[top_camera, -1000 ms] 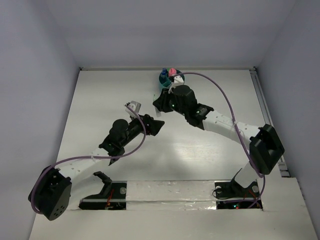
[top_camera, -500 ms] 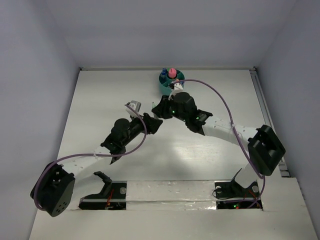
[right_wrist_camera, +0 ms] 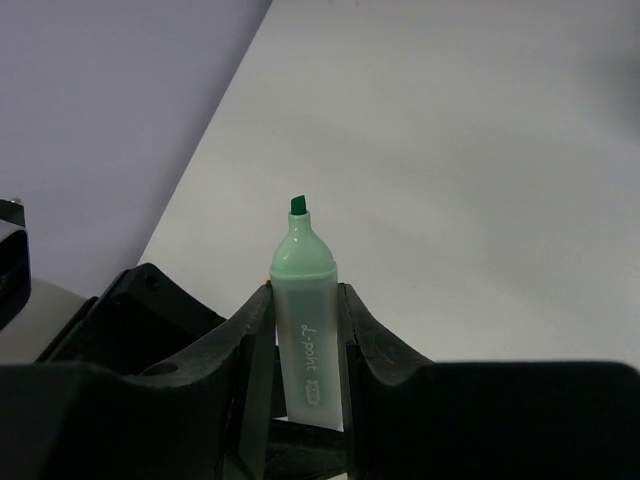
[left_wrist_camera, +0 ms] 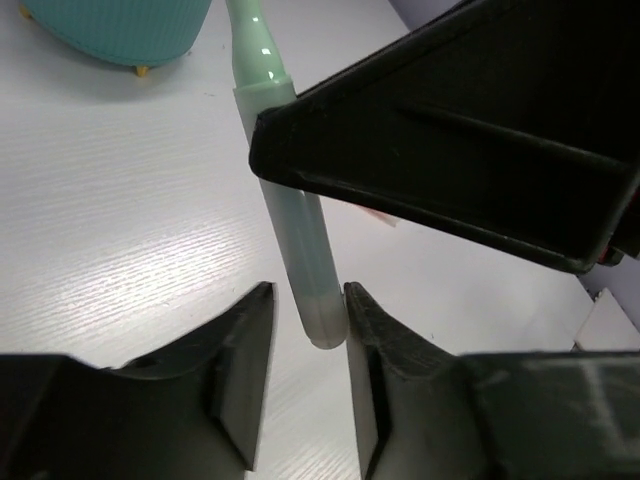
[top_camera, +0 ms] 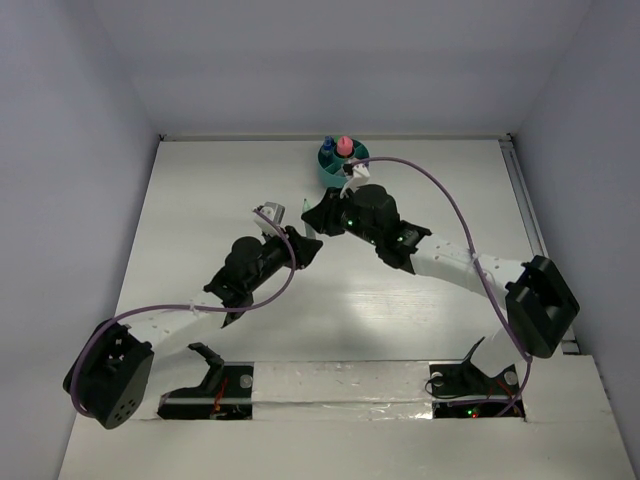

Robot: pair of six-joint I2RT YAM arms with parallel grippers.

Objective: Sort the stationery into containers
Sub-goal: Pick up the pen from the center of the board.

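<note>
A pale green highlighter (right_wrist_camera: 308,330) with its dark green tip bare stands between my right gripper's (right_wrist_camera: 305,295) jaws, which are shut on its barrel. In the left wrist view the highlighter (left_wrist_camera: 300,240) hangs down from the right gripper (left_wrist_camera: 450,170). Its blunt end sits between my left gripper's (left_wrist_camera: 308,300) narrowed jaws. It touches the right-hand finger (left_wrist_camera: 372,340), with a slim gap on the other side. From above, the two grippers (top_camera: 312,232) meet just in front of the teal cup (top_camera: 343,168).
The cup (left_wrist_camera: 120,30) holds a pink-capped bottle (top_camera: 345,146) and a blue-capped item (top_camera: 328,143). A small camera on a white mount (top_camera: 268,210) sticks up by the left wrist. Purple cables loop over both arms. Walls close in the table on three sides.
The left jaws have narrowed around the highlighter's end. The right gripper has drawn back from the cup toward the left gripper, and the left arm has barely moved.
</note>
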